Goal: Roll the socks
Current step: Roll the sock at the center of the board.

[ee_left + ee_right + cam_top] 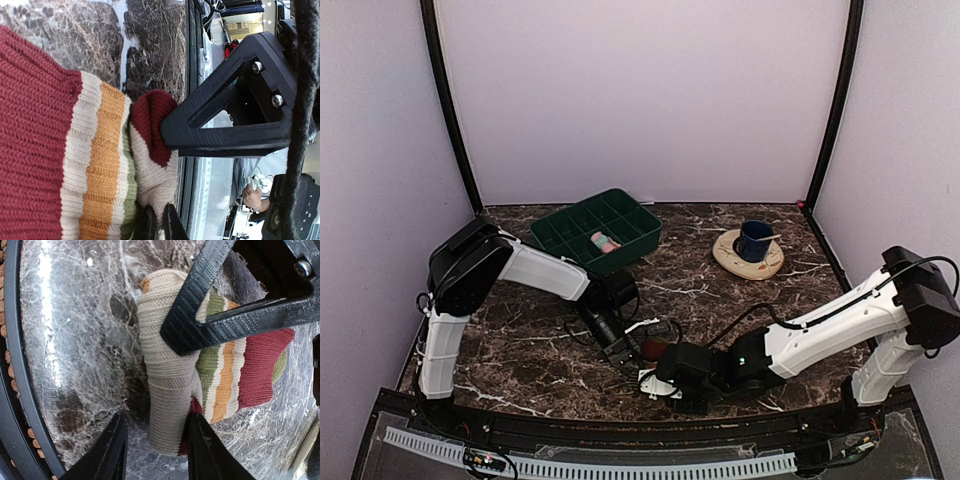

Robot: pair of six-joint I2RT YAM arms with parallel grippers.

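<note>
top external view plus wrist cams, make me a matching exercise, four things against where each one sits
1. green tray
2. blue cup
3. pink sock
4. tan sock

a. on the beige saucer
b. between the right fingers, near edge
c. back, left of centre
d. in a tray compartment

Pairs: 1-c, 2-a, 3-d, 4-b

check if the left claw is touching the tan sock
Touching. The left wrist view shows the left claw shut, its tips pinching the cream fabric of the tan sock at the bottom edge of the frame.
</note>
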